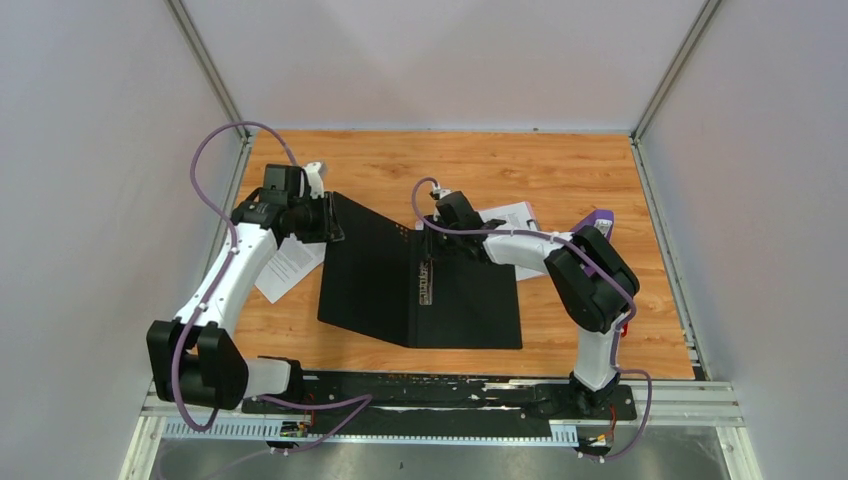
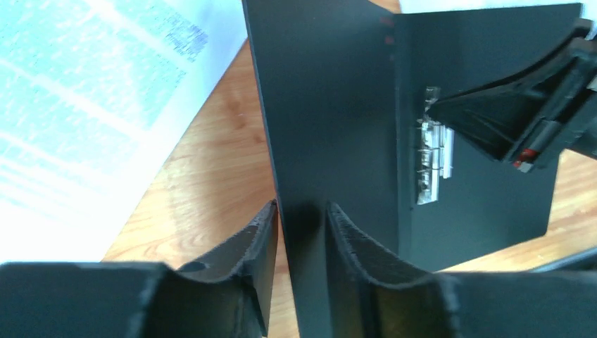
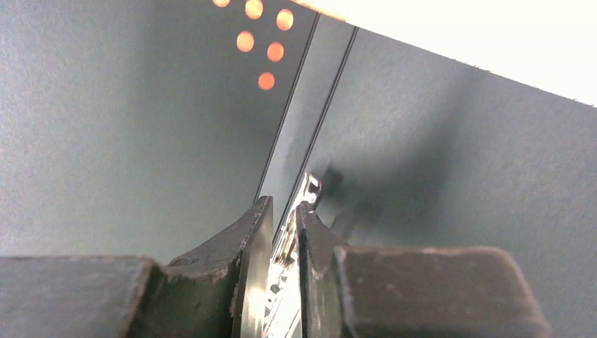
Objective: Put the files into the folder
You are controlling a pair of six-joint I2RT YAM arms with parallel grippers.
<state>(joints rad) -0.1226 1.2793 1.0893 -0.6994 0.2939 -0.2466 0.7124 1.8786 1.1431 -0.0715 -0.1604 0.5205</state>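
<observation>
Lying open, black side up, in the middle of the table [image 1: 560,170], the folder [image 1: 465,300] has its left cover tilted up. The files [image 1: 290,262] lie outside it, one sheet just beside that cover and more paper past the far right corner. The left gripper [image 1: 325,218] is opening with the raised cover's edge between its fingers [image 2: 257,246], and the right gripper [image 1: 436,245] is nearly pressed together on the metal clip [image 2: 431,151] by the spine. The step probably wants that clip fully lifted and the cover held steady, so a thin sheet slides in flat.
</observation>
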